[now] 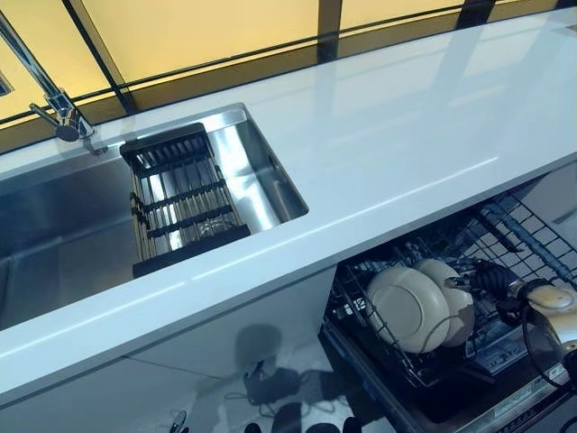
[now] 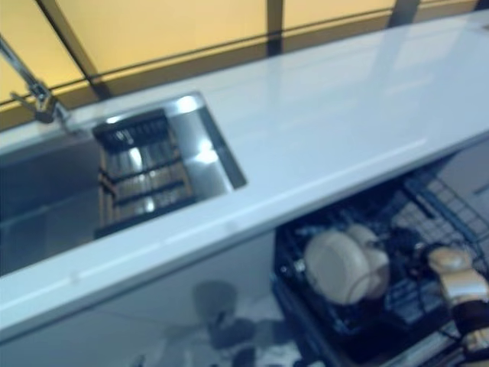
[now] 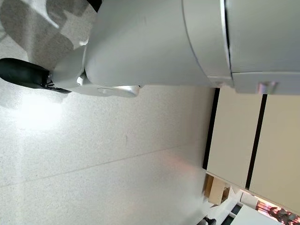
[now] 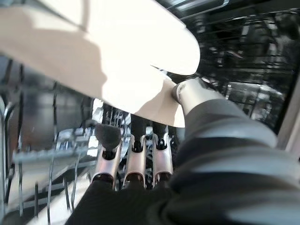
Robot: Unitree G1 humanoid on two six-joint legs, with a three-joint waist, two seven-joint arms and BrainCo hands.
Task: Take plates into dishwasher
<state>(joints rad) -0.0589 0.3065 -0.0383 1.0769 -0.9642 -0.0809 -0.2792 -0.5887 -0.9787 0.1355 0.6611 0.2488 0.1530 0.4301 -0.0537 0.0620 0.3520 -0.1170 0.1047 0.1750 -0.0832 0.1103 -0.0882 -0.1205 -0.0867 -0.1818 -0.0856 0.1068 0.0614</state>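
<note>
Two cream plates stand on edge in the open dishwasher's lower rack (image 1: 532,236) below the countertop; the front plate (image 1: 406,311) hides part of the rear plate (image 1: 457,287). My right hand (image 1: 494,280) reaches into the rack from the right, at the rear plate's edge. In the right wrist view a cream plate (image 4: 117,56) fills the space past my right hand (image 4: 140,161); the thumb (image 4: 190,93) presses on its face and the fingers (image 4: 137,154) run behind its rim, pinching it. My left hand just shows at the bottom edge of the left eye view.
A white countertop (image 1: 406,135) runs across above the dishwasher. A steel sink (image 1: 54,234) at the left holds a black drain rack (image 1: 180,198), with a faucet (image 1: 54,104) behind it. Dark rack wires (image 4: 28,154) surround the plate.
</note>
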